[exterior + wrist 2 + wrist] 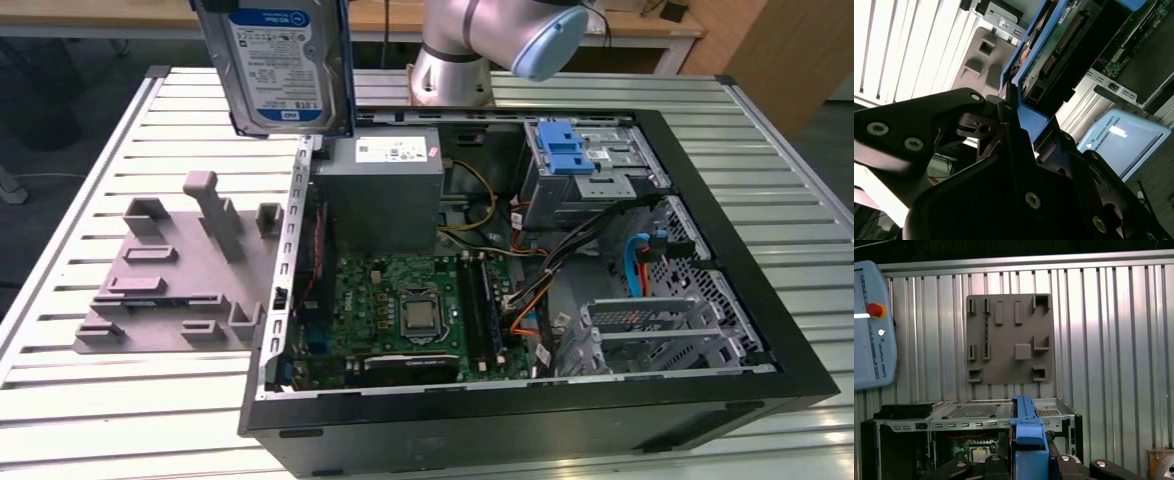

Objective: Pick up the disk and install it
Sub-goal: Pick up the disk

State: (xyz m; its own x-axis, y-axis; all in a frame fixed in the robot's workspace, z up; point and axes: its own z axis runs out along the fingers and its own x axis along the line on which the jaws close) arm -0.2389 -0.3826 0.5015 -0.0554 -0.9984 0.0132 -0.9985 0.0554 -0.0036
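Slatted metal tabletop (80, 400) carries an open black computer case (534, 425) lying on its side, with a gray fixture plate (160, 290) beside it toward the exterior view's left. Inside the case sit a green motherboard (407, 310), a gray power supply (380, 190) and a metal drive cage (601, 175) topped by a blue latch bracket (567, 150). The robot arm (461, 50) rises behind the case. The disk (278, 65) is up in the air, upright, its label facing the exterior camera. Its lower edge shows over the case corner next to the power supply. In both wrist views the gripper (1029, 462) is clamped on the disk's blue carrier (1029, 67), with a black finger (1006, 120) pressed against each side. A pale blue teach pendant (871, 325) appears in both wrist views
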